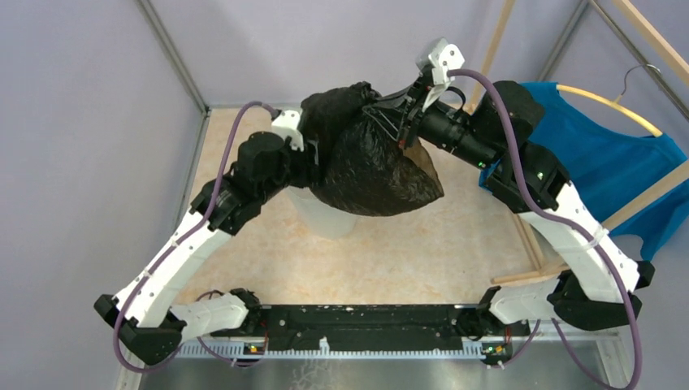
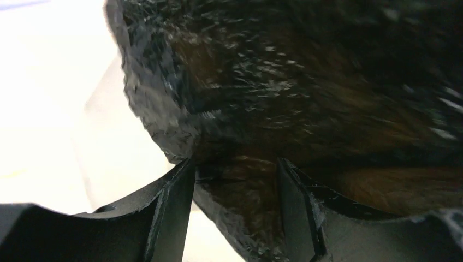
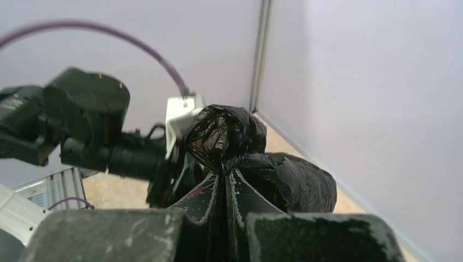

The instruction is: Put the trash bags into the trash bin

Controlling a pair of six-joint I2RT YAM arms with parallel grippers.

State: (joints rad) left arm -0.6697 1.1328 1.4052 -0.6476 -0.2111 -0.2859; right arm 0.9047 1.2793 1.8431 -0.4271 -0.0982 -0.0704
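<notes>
On your left, the left gripper is pushed into the left flank of the bag. In its wrist view the two fingers stand well apart, and the black film lies loose behind and between them, not pinched, so you are not holding the bag there.

The bag hangs in the air between your two arms, over the far middle of the table. It is thin, glossy and black, creased all over with fine wrinkles that catch the light as small white glints. Where the film is pulled tight, on its lower right side and close to the left fingers, it goes brownish and slightly see-through. The body is puffed out and rounded, with a smaller lump bunched up at its top left.

Straight under it stands the bin. You see only part of its pale wall below the bag's lower left edge; the bag covers its mouth from above, and you cannot tell whether the two touch.

On your right, the right gripper has its fingers almost together, clamped on the gathered neck of the bag, with a crumpled knob of film sticking out just past the tips.

Further right, well apart from the bag, a blue T-shirt hangs on a hanger
</notes>
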